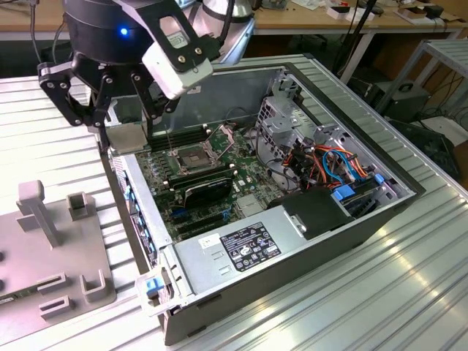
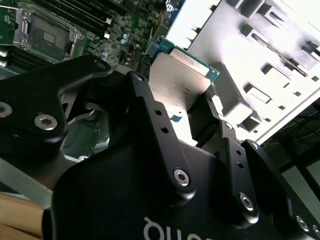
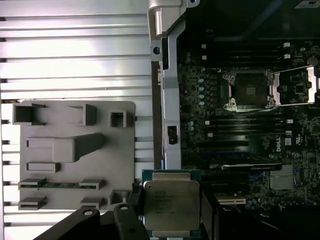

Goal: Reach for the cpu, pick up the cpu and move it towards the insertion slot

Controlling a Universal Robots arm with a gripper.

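My gripper (image 1: 126, 130) is shut on the cpu (image 1: 126, 140), a thin pale square chip held flat between the two black fingers. It hangs over the open computer case's wall on the exterior view's left. The insertion slot (image 1: 191, 158), a silver-framed socket with a dark centre and its bracket lifted, lies on the green motherboard a short way toward the exterior view's right. In both wrist views the cpu (image 2: 180, 82) (image 3: 171, 205) sits between the fingers, apart from the insertion slot (image 2: 47, 35) (image 3: 250, 90).
A grey fixture plate (image 1: 51, 241) (image 3: 75, 155) with raised blocks lies on the ribbed table outside the case. Inside are long memory slots (image 3: 240, 122), a black card (image 1: 208, 191), a labelled silver-grey block (image 1: 248, 245), a metal drive cage (image 1: 281, 121) and coloured cables (image 1: 329, 161).
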